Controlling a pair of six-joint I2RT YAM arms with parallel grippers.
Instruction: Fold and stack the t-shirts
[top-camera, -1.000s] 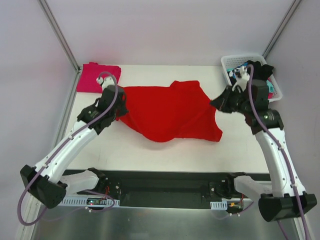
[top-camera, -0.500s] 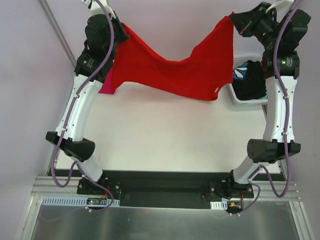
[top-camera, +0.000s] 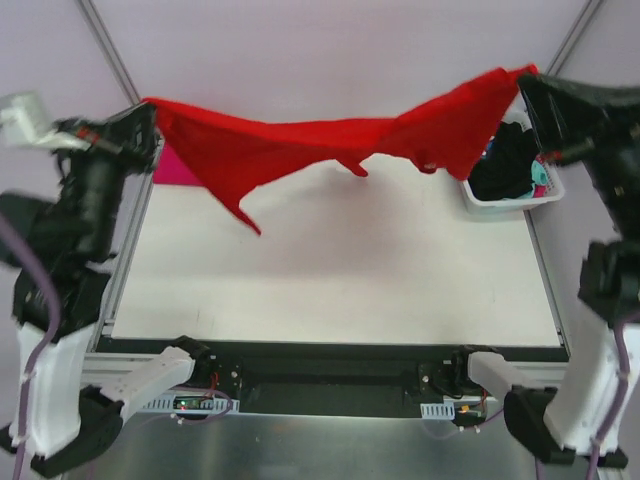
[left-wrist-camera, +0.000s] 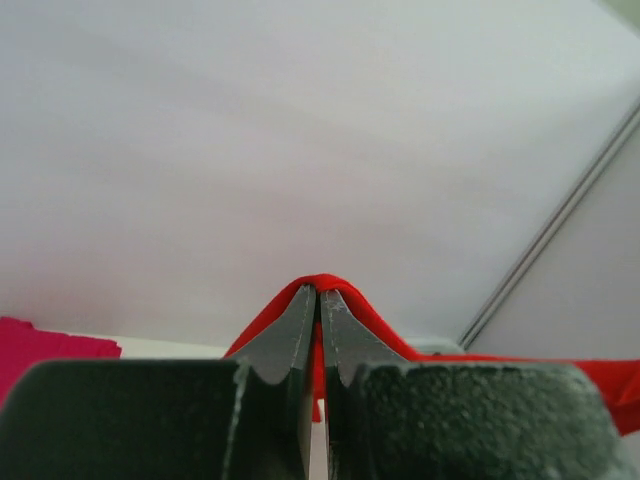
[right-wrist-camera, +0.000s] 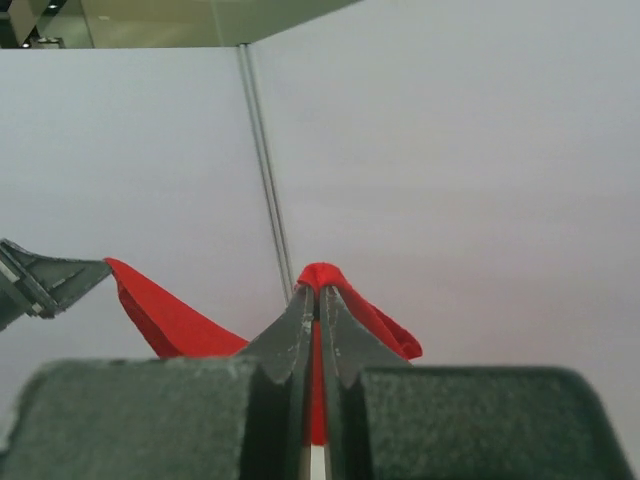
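Observation:
A large red t-shirt (top-camera: 330, 140) hangs stretched in the air between both arms, high above the white table (top-camera: 330, 270). My left gripper (top-camera: 150, 108) is shut on its left corner; red cloth (left-wrist-camera: 322, 284) wraps over the closed tips of this gripper (left-wrist-camera: 318, 292). At the right corner my right gripper (top-camera: 522, 80) is shut on the shirt as well, and a red fold (right-wrist-camera: 322, 275) sits over its tips (right-wrist-camera: 318, 292). A flap of the shirt droops down at the left (top-camera: 245, 215). A magenta-pink t-shirt (top-camera: 168, 168) lies at the table's back left, mostly hidden by the red one.
A white basket (top-camera: 505, 205) at the back right holds black (top-camera: 505, 165) and teal-and-white patterned (top-camera: 540, 180) garments. Metal frame posts (top-camera: 105, 45) rise at both back corners. The arms' bases sit along a black rail (top-camera: 330, 375) at the near edge.
Both arms have lifted the red t-shirt off the table and pulled its corners up and apart. It now hangs stretched across the whole width, and the white table beneath it is uncovered.

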